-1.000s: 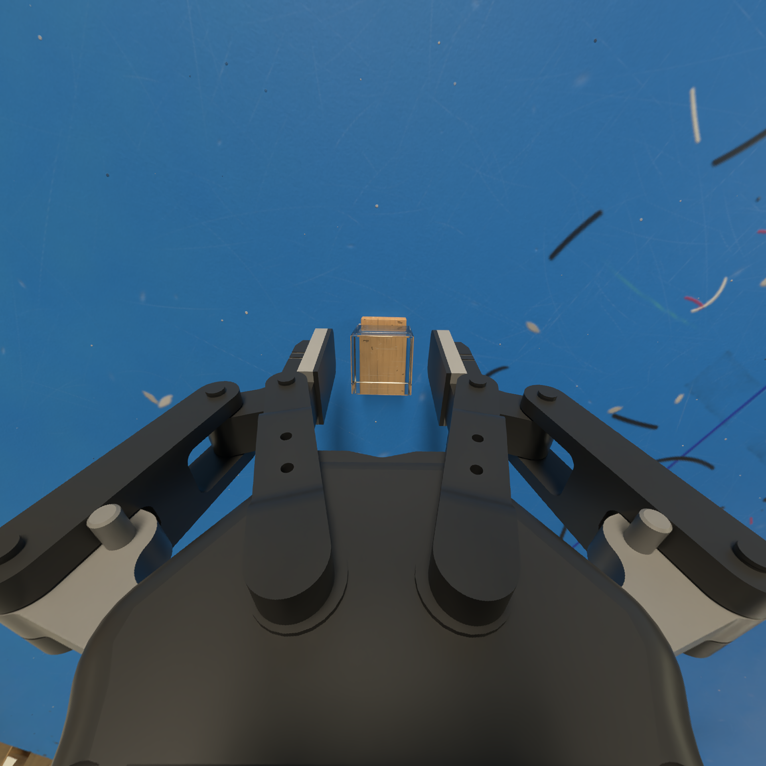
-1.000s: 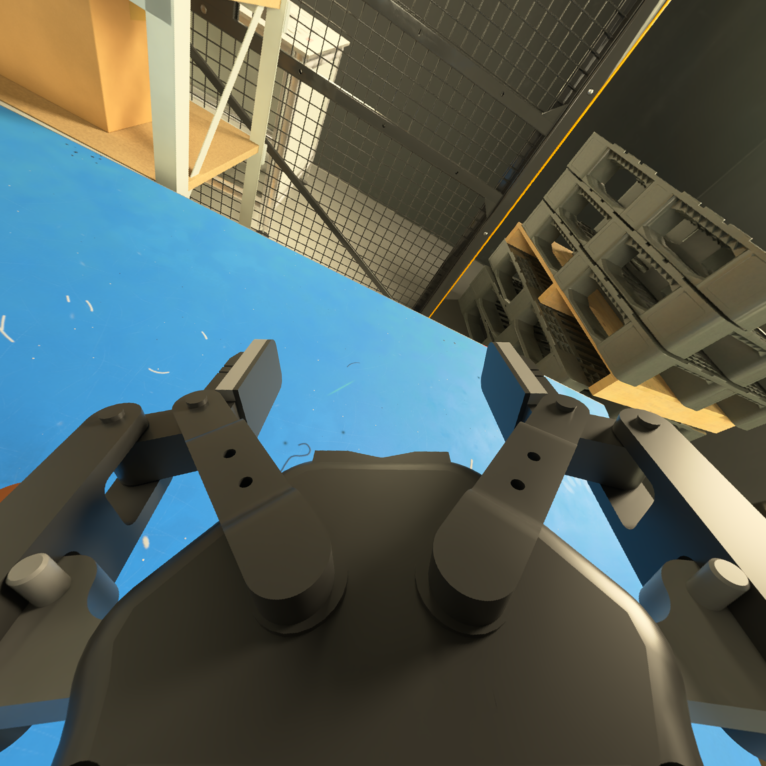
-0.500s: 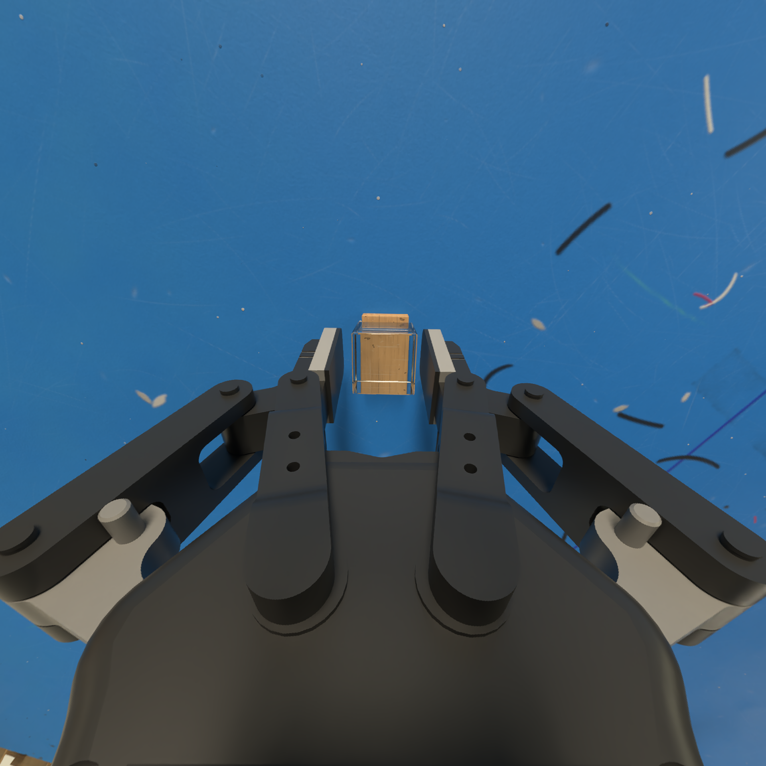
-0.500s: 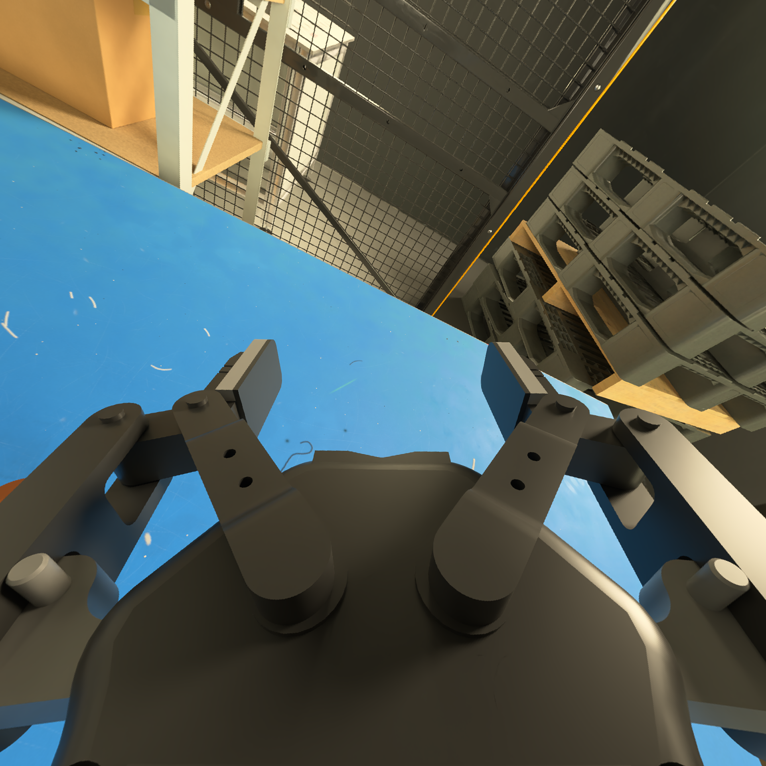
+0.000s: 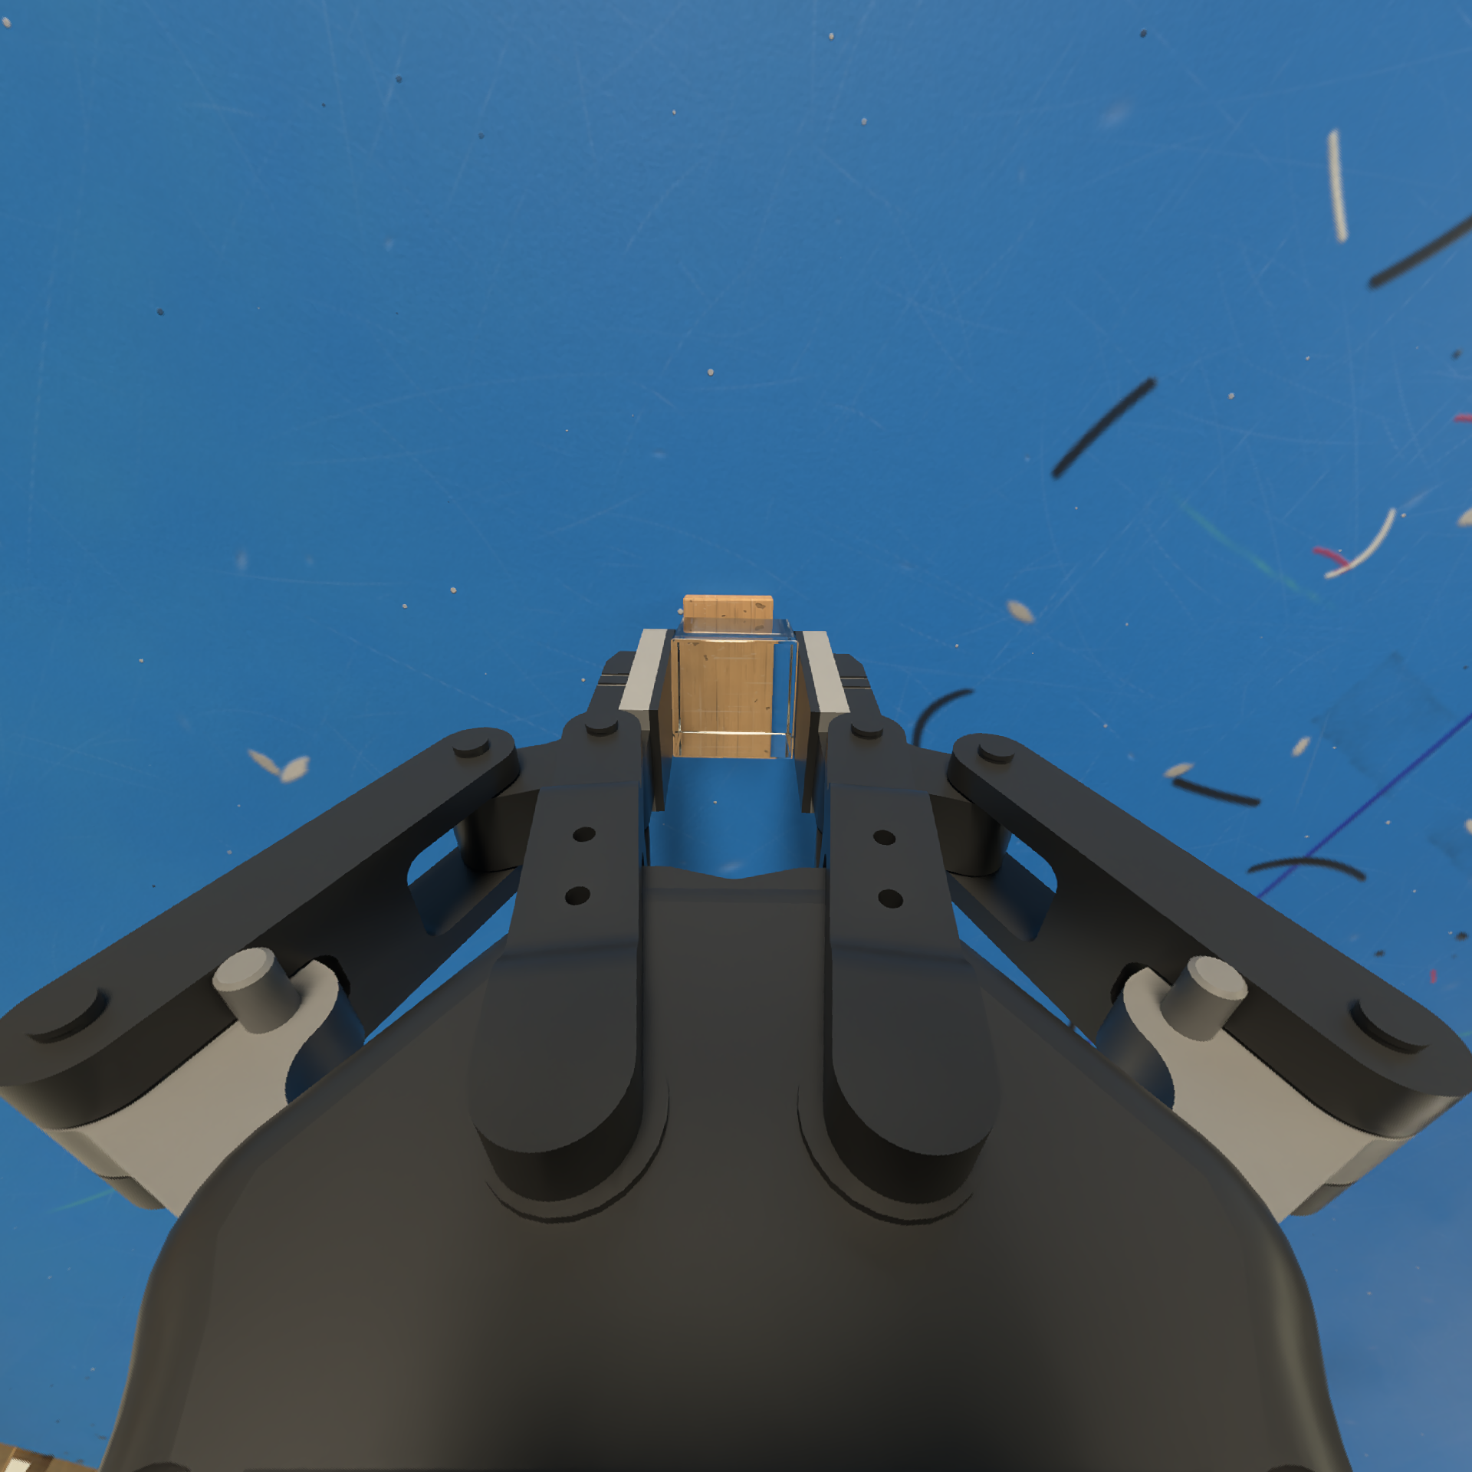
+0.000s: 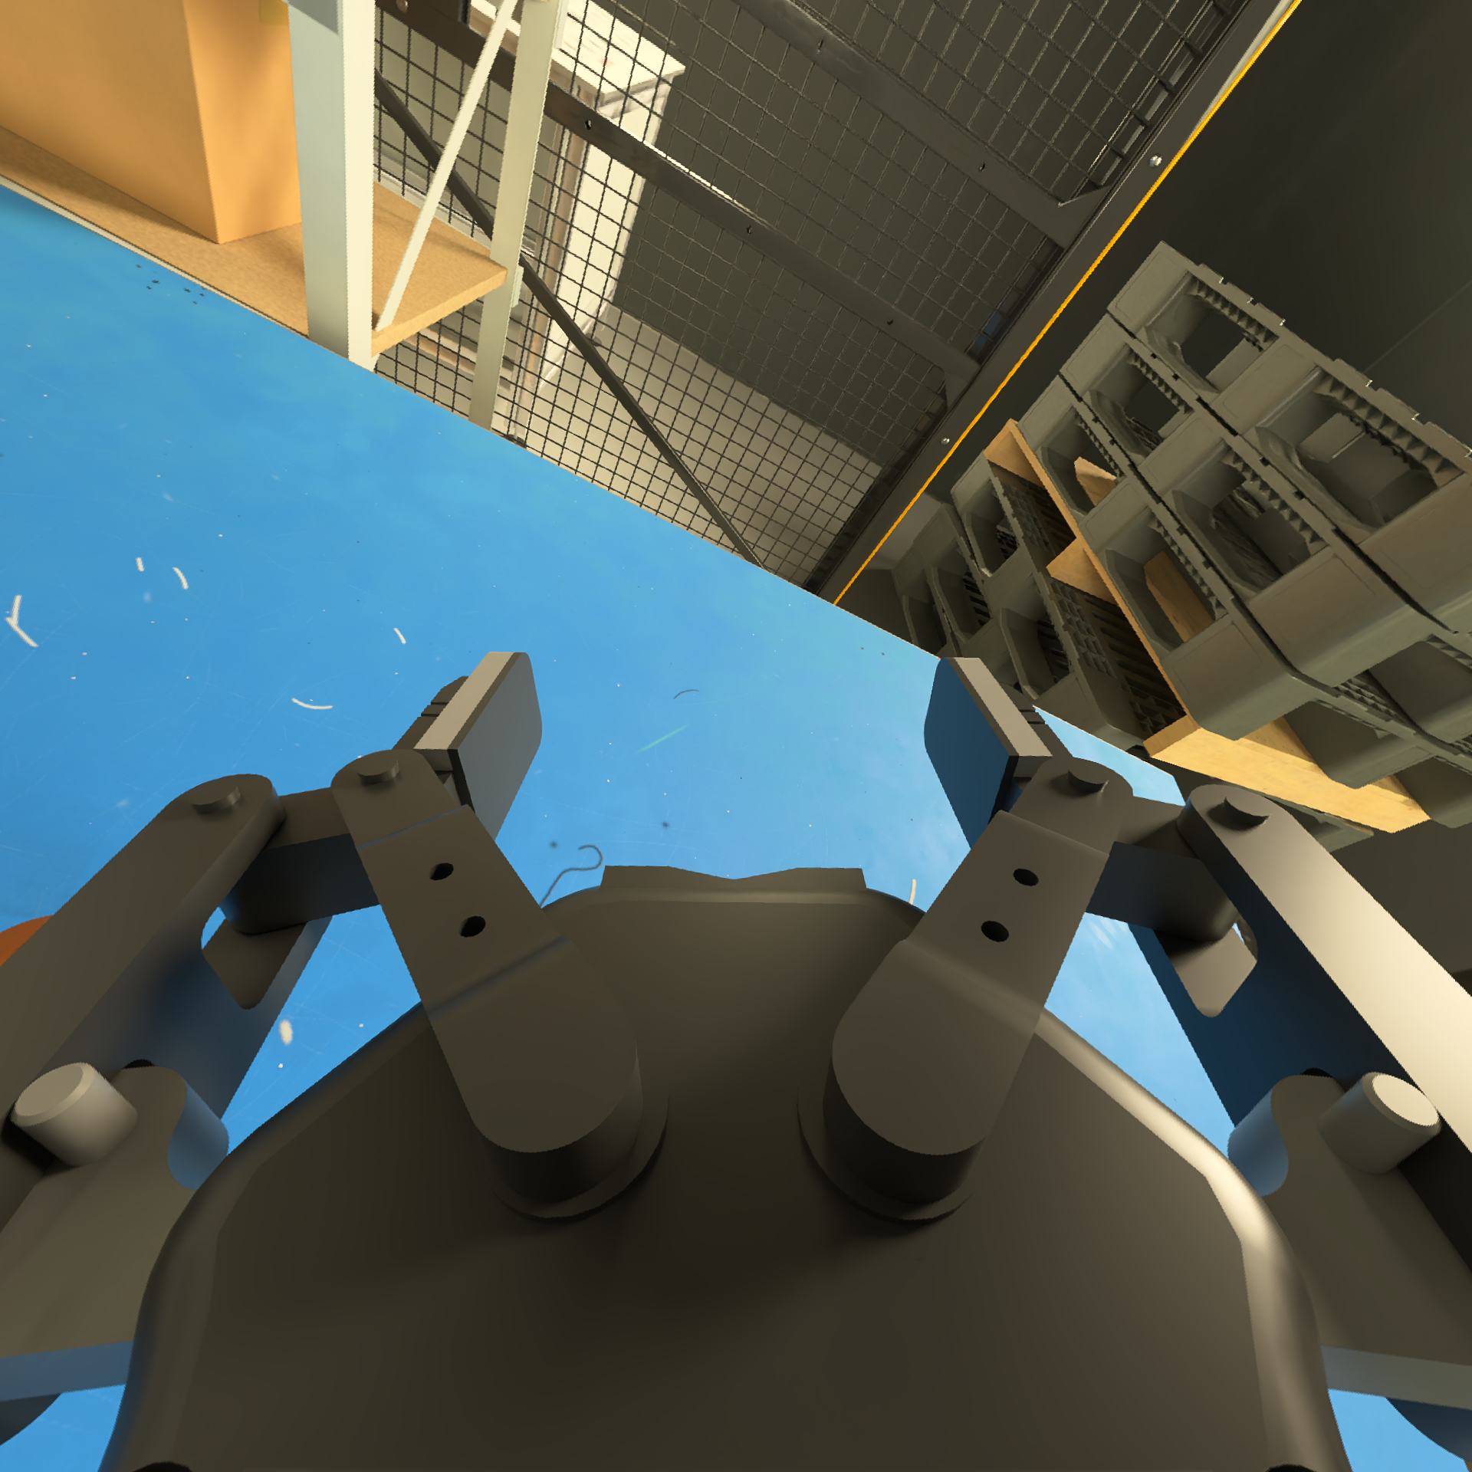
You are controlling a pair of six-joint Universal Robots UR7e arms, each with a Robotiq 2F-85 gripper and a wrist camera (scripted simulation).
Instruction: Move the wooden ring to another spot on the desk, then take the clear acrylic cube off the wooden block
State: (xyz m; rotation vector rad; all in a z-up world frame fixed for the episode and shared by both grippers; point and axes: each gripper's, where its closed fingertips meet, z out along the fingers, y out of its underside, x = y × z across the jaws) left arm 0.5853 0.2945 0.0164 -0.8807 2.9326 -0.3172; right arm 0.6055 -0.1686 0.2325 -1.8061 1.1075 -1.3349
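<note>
Left gripper clamps the clear acrylic cube (wooden block showing through).

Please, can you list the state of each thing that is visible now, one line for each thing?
left gripper: shut on the clear acrylic cube, a pad on each side.
clear acrylic cube: upright on the wooden block.
wooden block: standing on the desk.
right gripper: open, empty, above the desk.
</note>
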